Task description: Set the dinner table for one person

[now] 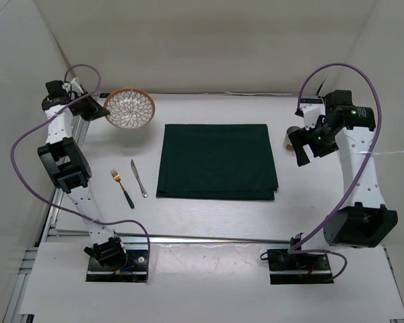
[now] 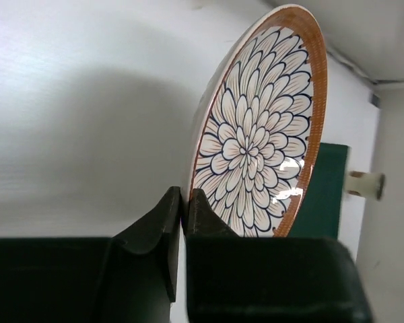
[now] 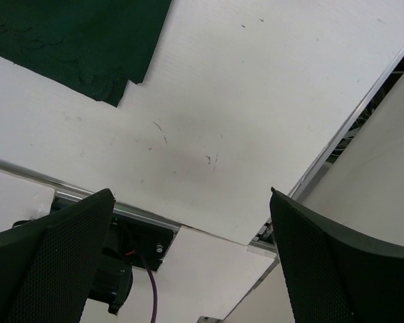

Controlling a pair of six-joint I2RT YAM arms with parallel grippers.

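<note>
My left gripper (image 1: 101, 111) is shut on the near rim of a round plate (image 1: 130, 108) with a blue flower pattern and an orange-brown rim. It holds the plate above the far left of the white dinner table (image 1: 209, 208). In the left wrist view the fingertips (image 2: 196, 202) pinch the plate (image 2: 256, 134) at its rim. My right gripper (image 1: 301, 145) hangs open and empty over the table's right side. In the right wrist view it (image 3: 192, 229) frames bare tabletop (image 3: 242, 101).
A dark green cloth (image 1: 217, 161) lies flat at the table's middle. A gold fork with a dark handle (image 1: 122, 188) and a silver knife (image 1: 139, 177) lie left of it. A small pale cup (image 1: 291, 136) stands partly hidden behind the right gripper.
</note>
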